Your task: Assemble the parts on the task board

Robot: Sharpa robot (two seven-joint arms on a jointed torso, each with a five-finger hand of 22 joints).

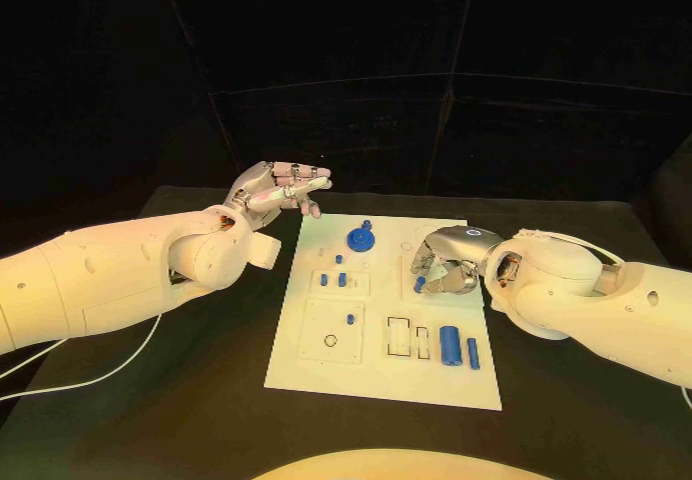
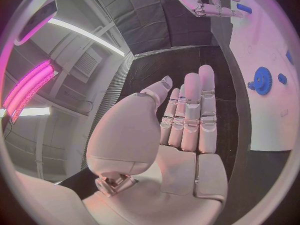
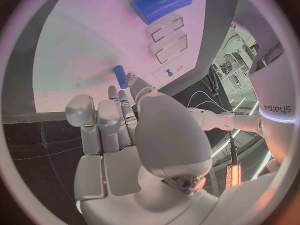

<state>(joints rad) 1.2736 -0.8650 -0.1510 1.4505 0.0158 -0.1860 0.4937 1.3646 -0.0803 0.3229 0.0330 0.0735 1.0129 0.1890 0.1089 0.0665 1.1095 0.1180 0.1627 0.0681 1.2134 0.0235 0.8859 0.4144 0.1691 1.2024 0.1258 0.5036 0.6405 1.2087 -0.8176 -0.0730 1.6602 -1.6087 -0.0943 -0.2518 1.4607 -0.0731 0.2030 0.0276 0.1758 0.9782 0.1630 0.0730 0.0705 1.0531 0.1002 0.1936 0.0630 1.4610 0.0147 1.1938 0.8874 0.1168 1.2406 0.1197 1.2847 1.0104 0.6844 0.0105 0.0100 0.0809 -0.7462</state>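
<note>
Blue peg (image 3: 120, 77) at right hand (image 3: 115, 116) fingertips, left hand (image 2: 187, 116) empty

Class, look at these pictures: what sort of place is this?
Probably a robotics lab: a task board with blue parts lies on a black table, dark curtains behind, and a robot's hands work over it.

This looks like a robot lab. A black table (image 1: 202, 400) stands in front of dark curtains (image 1: 476, 110), and long bright lights (image 2: 87, 34) hang on the ceiling.
</note>
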